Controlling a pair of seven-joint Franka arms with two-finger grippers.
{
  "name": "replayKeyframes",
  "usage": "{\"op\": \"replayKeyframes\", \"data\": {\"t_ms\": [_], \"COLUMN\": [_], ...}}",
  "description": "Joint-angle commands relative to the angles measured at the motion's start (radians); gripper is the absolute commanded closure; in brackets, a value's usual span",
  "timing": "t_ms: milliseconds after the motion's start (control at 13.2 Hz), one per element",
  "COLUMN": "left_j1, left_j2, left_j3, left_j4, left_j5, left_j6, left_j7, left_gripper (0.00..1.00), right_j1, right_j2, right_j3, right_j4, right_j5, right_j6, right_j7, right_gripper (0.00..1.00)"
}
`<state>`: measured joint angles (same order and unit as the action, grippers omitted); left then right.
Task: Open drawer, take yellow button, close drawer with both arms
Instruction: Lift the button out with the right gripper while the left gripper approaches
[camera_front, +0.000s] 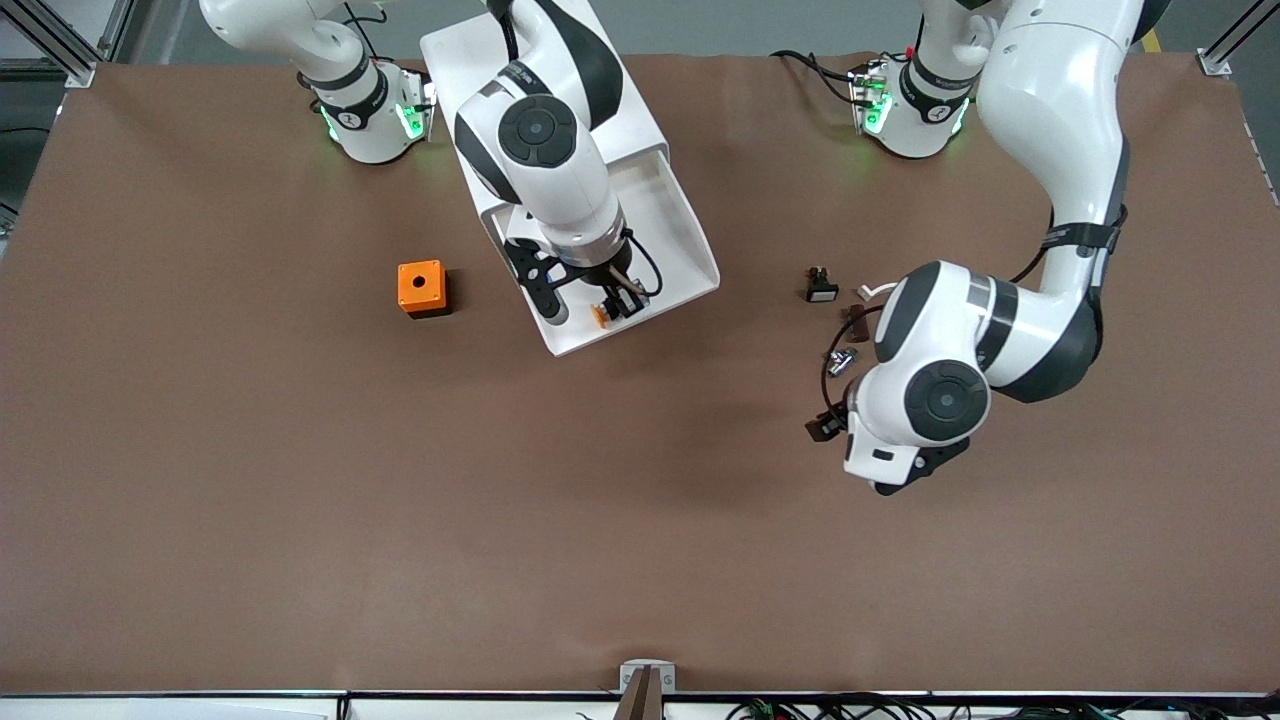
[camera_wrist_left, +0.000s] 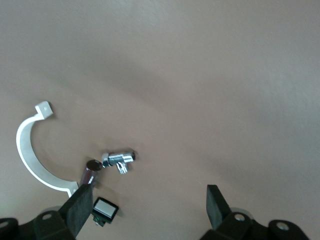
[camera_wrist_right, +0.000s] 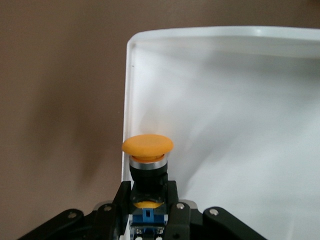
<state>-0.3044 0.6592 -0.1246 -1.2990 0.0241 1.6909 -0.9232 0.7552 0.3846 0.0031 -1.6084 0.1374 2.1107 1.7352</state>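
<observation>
The top drawer (camera_front: 683, 243) stands pulled out of the white cabinet (camera_front: 470, 62) toward the front camera. My right gripper (camera_front: 611, 307) reaches into its front corner and is shut on the button (camera_front: 601, 314). In the right wrist view the black fingers (camera_wrist_right: 122, 197) clamp the button's black-and-blue body, and its orange-yellow cap (camera_wrist_right: 148, 145) sticks out past the right gripper (camera_wrist_right: 148, 192) over the drawer's white floor (camera_wrist_right: 235, 130). My left gripper (camera_wrist_left: 147, 207) hangs open over bare table beside several small parts, with nothing between its fingers (camera_wrist_left: 217, 204). The left arm's hand (camera_front: 882, 455) is moving there.
An orange cube with a hole (camera_front: 422, 288) sits on the table beside the drawer, toward the right arm's end. Near the left hand lie a black part with a white face (camera_front: 822, 290), a white curved clamp (camera_wrist_left: 30, 150), a brown cylinder (camera_wrist_left: 89, 171) and a chrome fitting (camera_wrist_left: 119, 160).
</observation>
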Motion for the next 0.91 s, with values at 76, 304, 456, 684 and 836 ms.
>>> {"op": "replayKeyframes", "data": {"t_ms": [76,304,456,684,836], "left_j1": [-0.024,-0.116,-0.169,-0.258,-0.297], "left_j2": [-0.012,-0.007,-0.004,-0.003,0.002], "left_j3": [0.0,0.0,-0.001,0.0,-0.003], "left_j4": [-0.006,-0.005,-0.005,-0.006,-0.006], "left_j5": [-0.078,-0.084,-0.084,-0.084,-0.087], "left_j6": [0.01,0.059,0.133,0.185,0.19], "left_j7": [-0.045,-0.082,-0.101,-0.192,-0.245], "left_gripper": [0.0,0.0,0.0,0.0,0.0], "right_j1": [-0.051,-0.127,-0.201,-0.336,-0.428], "right_j2": [-0.015,-0.013,-0.018,-0.019,-0.013], "right_j3": [-0.008,-0.011,-0.015,-0.015,-0.015], "right_j4": [0.034,0.122,0.143,0.143,0.143], "right_j5": [0.005,0.007,-0.004,-0.009,-0.08], "right_j6": [-0.043,-0.165,-0.23,-0.25,-0.267], "right_j7": [-0.181,-0.395,-0.624,-0.94,-1.148], "right_gripper": [1.0,1.0,1.0,1.0,1.0]}}
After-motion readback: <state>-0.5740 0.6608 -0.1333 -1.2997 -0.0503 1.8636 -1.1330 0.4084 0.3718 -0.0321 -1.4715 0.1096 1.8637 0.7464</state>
